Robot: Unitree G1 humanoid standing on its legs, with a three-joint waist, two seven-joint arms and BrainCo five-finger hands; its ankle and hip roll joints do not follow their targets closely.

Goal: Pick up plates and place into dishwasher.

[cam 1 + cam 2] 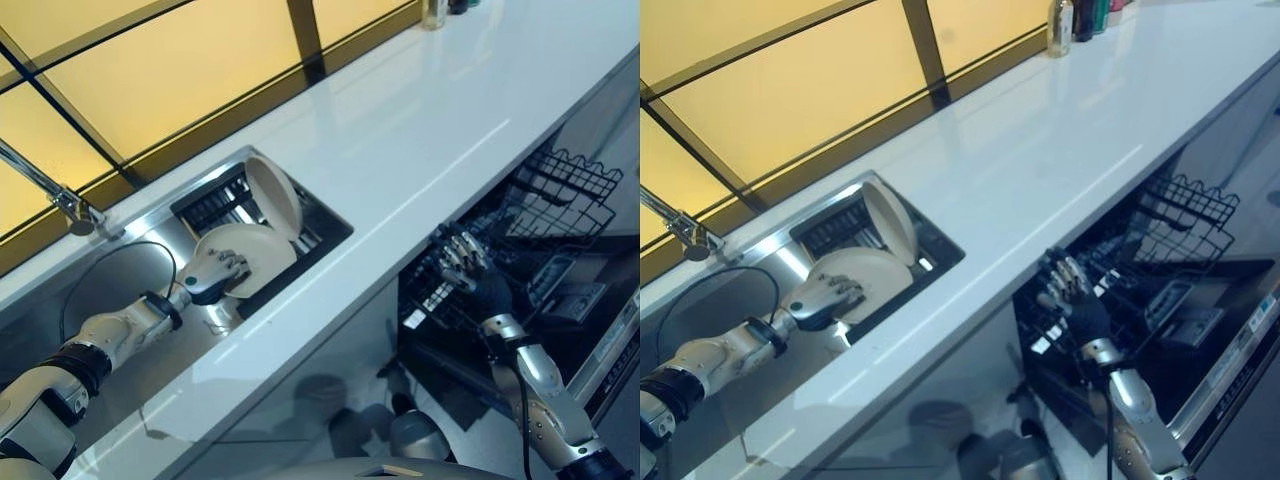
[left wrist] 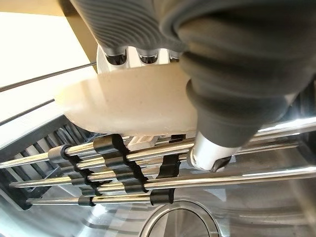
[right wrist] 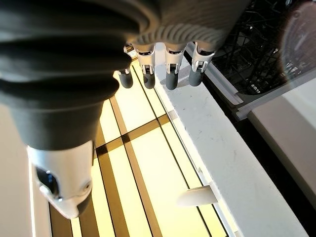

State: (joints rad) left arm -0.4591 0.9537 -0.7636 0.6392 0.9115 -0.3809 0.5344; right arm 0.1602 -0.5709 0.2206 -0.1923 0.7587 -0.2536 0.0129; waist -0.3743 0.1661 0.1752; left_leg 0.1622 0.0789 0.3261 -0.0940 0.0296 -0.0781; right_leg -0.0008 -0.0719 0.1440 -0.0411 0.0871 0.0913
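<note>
Landmark: you read every position from the sink (image 1: 135,275), the steel basin set into the white table (image 1: 420,130).

Plates: two cream plates stand in the dark rack (image 1: 215,205) inside the sink. The near plate (image 1: 255,252) leans at the rack's front edge; the far plate (image 1: 275,193) stands more upright just behind it, deeper in the sink. You find them tilted because the rack rods prop them on edge, which probably leaves a rim free for gripping.

Left hand: the left hand (image 1: 215,272) reaches across the sink and meets the near plate at its lower rim.

Left fingers: the fingers (image 2: 140,54) lie along one face of the near plate, with the thumb on the opposite side of its edge, so they read as clamped on the rim. In the left wrist view the plate's lower edge sits close over the rack rods; you cannot tell whether it touches them.

Right hand: the right hand (image 1: 465,262) hangs well away from the sink, in front of the open dishwasher (image 1: 560,270), beside its wire basket (image 1: 565,195).

Right fingers: they are apart and loosely extended, holding nothing.

Faucet: the tap (image 1: 45,190) stands at the sink's far side.

Task stage: you should judge this as the pick phase; both plates are in the sink.
</note>
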